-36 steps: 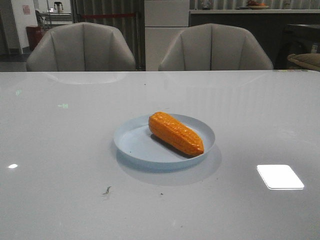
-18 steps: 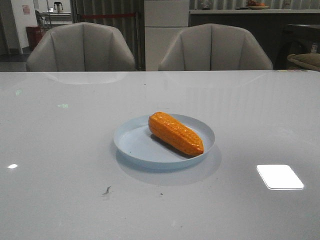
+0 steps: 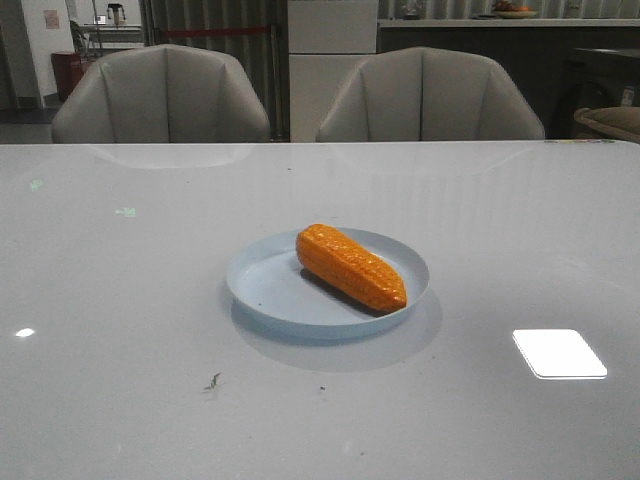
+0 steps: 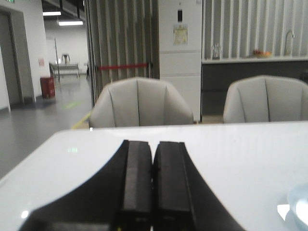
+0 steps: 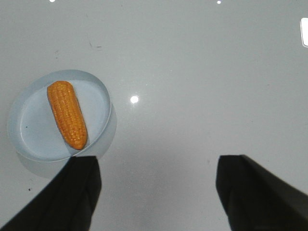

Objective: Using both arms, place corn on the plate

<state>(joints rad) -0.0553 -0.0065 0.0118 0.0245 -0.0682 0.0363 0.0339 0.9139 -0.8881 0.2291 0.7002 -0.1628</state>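
One corn (image 3: 351, 266) lies on plate (image 3: 270, 290); looks rigid, light, bumpy, so grip mid-body. Left hand (image 4: 153, 185) clenched empty, right hand (image 5: 156, 192) spread wide.

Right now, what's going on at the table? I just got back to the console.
The corn already lies on the plate, slanted across its right half, and nothing is holding it. The left gripper is shut and empty, facing across the table toward the chairs. The right gripper is open, looking down on bare table beside the plate.
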